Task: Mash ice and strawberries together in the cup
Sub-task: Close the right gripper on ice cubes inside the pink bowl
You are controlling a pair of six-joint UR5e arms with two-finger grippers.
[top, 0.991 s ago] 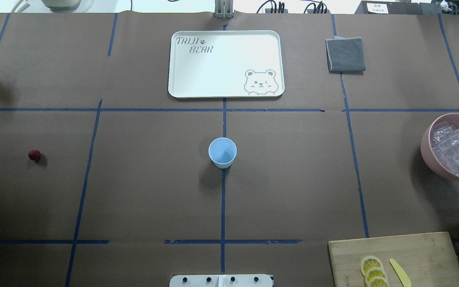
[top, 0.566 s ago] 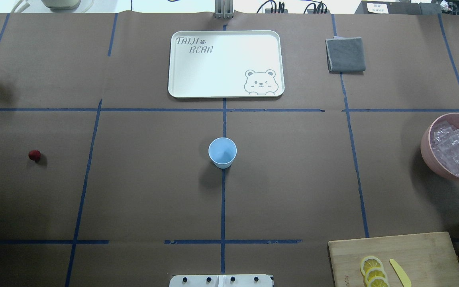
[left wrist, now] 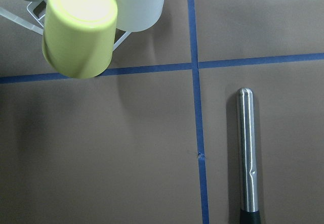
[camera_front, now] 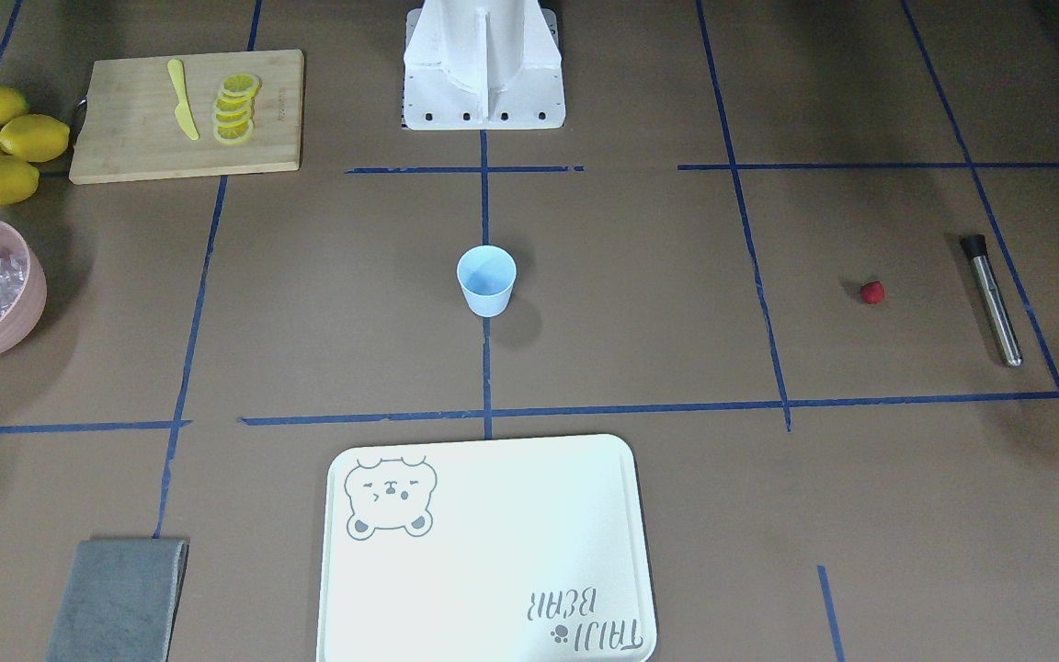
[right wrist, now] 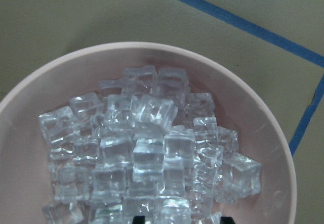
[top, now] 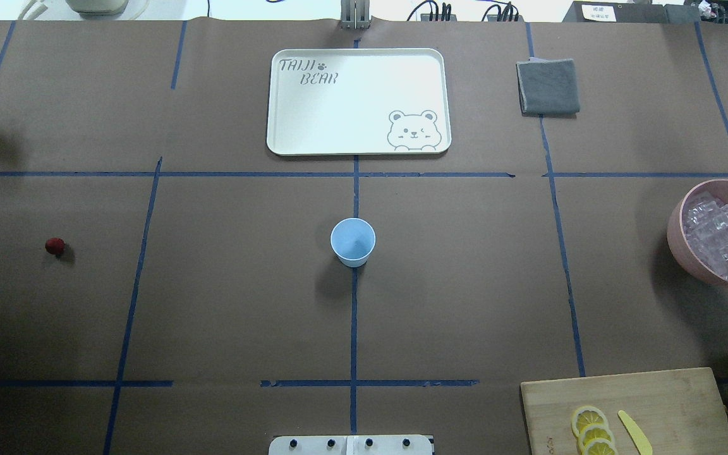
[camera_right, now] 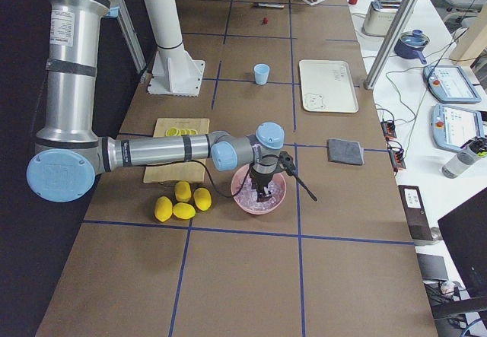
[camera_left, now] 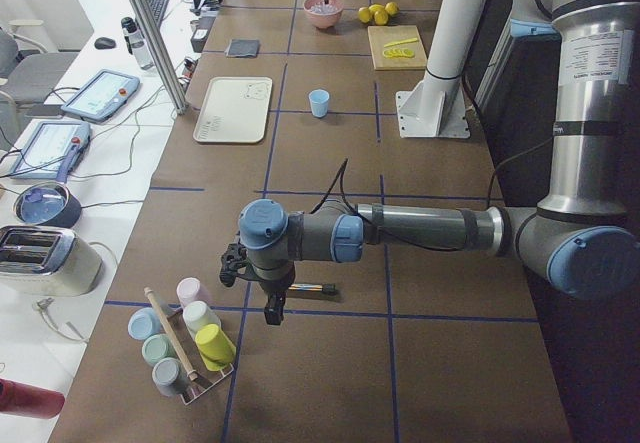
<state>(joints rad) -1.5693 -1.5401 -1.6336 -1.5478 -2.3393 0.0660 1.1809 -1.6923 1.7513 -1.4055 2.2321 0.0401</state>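
The pale blue cup [top: 352,241] [camera_front: 486,280] stands upright at the table's centre, with nothing showing inside it. One small red strawberry [top: 54,246] [camera_front: 872,292] lies far to the left. The ice [right wrist: 147,148] [top: 718,237] fills a pink bowl [top: 677,234] at the right edge. My right gripper [right wrist: 179,220] [camera_right: 264,192] points down into the bowl, open, its two dark tips just above the cubes. My left gripper [camera_left: 270,308] hangs over the table's left end beside a steel muddler [left wrist: 247,153]; whether it is open or shut I cannot tell.
A white bear tray [top: 357,101] and a grey cloth [top: 548,85] lie at the far side. A cutting board [top: 629,411] with lemon slices and a yellow knife sits near right, beside whole lemons [camera_front: 1,142]. A rack of coloured cups [camera_left: 185,348] stands at the left end.
In the overhead view the right gripper's black finger over the bowl has slid slightly toward the robot. Cup, strawberry and muddler have not moved.
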